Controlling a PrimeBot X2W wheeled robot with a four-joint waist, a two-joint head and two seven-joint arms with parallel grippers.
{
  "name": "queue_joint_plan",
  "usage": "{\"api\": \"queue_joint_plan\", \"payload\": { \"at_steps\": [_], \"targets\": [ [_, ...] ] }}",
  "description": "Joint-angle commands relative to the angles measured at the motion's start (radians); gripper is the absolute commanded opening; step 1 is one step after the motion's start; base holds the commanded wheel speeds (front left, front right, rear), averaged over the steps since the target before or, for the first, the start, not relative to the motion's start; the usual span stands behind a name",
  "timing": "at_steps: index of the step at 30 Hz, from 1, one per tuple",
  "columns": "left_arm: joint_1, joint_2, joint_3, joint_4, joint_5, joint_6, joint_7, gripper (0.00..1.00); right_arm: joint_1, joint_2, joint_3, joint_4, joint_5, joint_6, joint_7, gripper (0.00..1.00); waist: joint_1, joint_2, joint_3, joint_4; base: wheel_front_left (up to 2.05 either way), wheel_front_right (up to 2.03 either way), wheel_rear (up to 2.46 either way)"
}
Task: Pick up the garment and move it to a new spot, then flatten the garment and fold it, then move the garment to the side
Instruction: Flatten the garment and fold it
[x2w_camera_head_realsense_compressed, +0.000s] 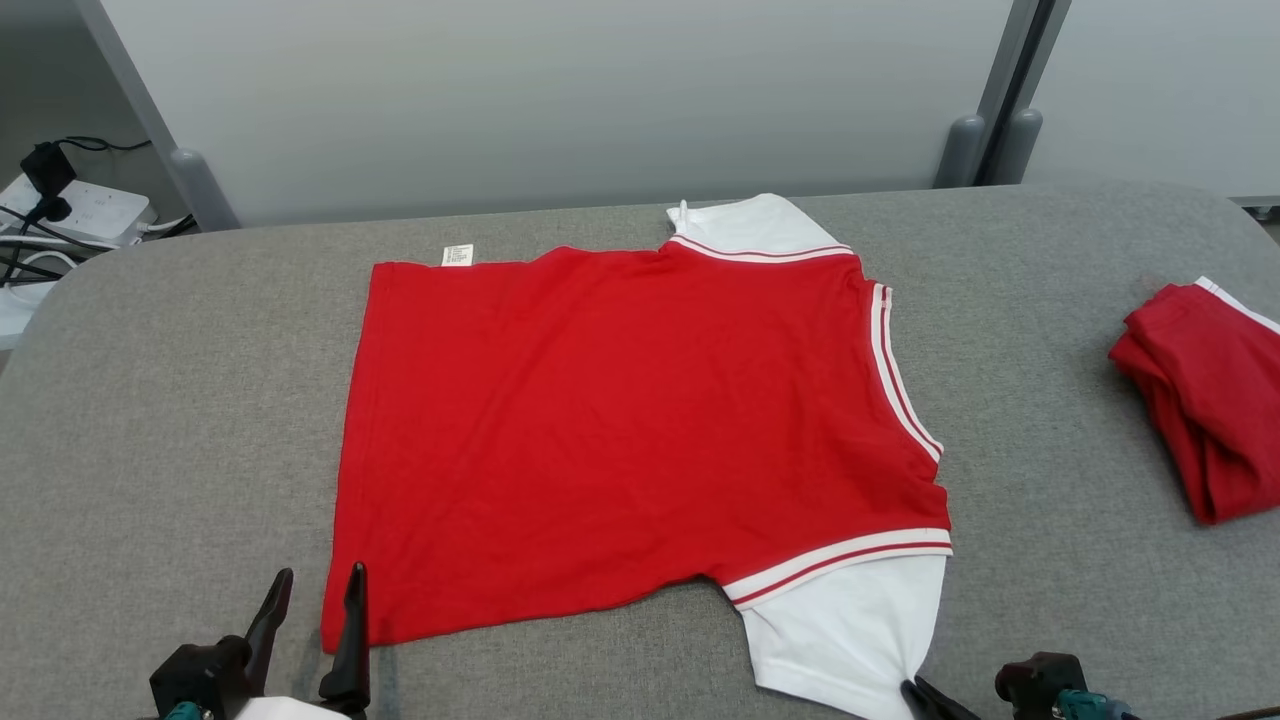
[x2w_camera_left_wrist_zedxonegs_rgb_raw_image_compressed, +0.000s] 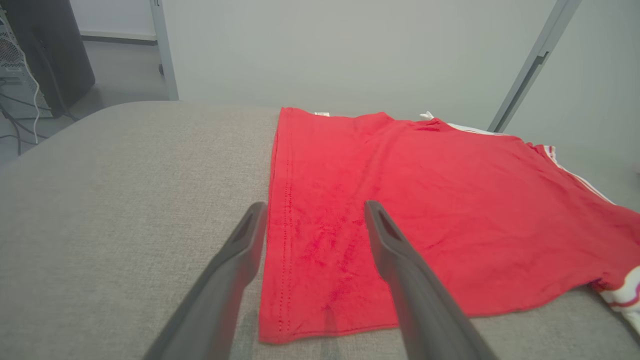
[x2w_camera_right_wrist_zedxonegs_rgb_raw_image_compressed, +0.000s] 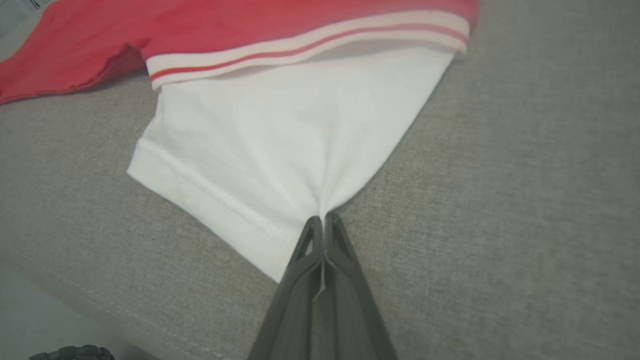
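The garment is a red shirt with white sleeves and red-and-white striped trim, spread flat on the grey table. Its near white sleeve lies toward the front edge. My right gripper is shut on the corner of that sleeve's cuff, and the cloth puckers at the fingertips; its dark tips show at the head view's bottom edge. My left gripper stands open at the near left hem corner, one finger over the table and one over the red cloth.
A second red garment lies bunched at the table's right edge. A power strip with cables sits beyond the table's far left corner. Grey partition panels stand behind the table.
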Motion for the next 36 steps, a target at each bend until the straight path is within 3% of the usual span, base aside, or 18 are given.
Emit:
{"api": "queue_joint_plan", "payload": {
  "at_steps": [1, 15, 25, 26, 27, 28, 36],
  "targets": [
    [-0.056, 0.007, 0.031, -0.011, -0.012, 0.0, -0.013, 1.0, 0.002, -0.014, 0.024, 0.005, 0.005, 0.004, -0.008, 0.0, 0.0, -0.0001, -0.001, -0.001, 0.0, 0.0, 0.0],
    [-0.113, 0.007, 0.06, 0.232, -0.037, 0.0, -0.013, 1.0, -0.005, -0.053, 0.055, -0.003, 0.021, 0.004, -0.056, 0.0, 0.0, -0.0001, 0.003, -0.015, 0.0, 0.0, 0.0],
    [-0.181, 0.017, 0.069, 0.362, -0.065, 0.0, -0.013, 1.0, -0.043, -0.039, 0.042, -0.013, 0.005, 0.004, -0.046, 0.0, 0.0, -0.0001, 0.036, -0.035, 0.0, 0.0, 0.0],
    [-0.187, 0.018, 0.072, 0.365, -0.064, 0.0, -0.013, 0.82, -0.047, -0.037, 0.039, -0.015, 0.005, 0.004, -0.046, 0.0, 0.0, -0.0001, 0.042, -0.036, 0.0, 0.0, 0.0],
    [-0.192, 0.018, 0.074, 0.369, -0.064, 0.0, -0.013, 0.45, -0.052, -0.036, 0.037, -0.017, 0.004, 0.004, -0.045, 0.0, 0.0, -0.0001, 0.047, -0.037, 0.0, 0.0, 0.0],
    [-0.198, 0.019, 0.074, 0.371, -0.062, 0.0, -0.013, 0.0, -0.056, -0.036, 0.034, -0.022, 0.007, 0.004, -0.047, 0.0, 0.0, -0.0001, 0.05, -0.038, 0.0, 0.0, 0.0],
    [-0.203, 0.024, 0.064, 0.33, -0.068, 0.0, -0.013, 0.0, -0.084, -0.073, 0.018, -0.084, 0.032, 0.004, -0.068, 0.0, 0.0, -0.0001, 0.054, -0.032, 0.0, 0.0, 0.0]
  ]
}}
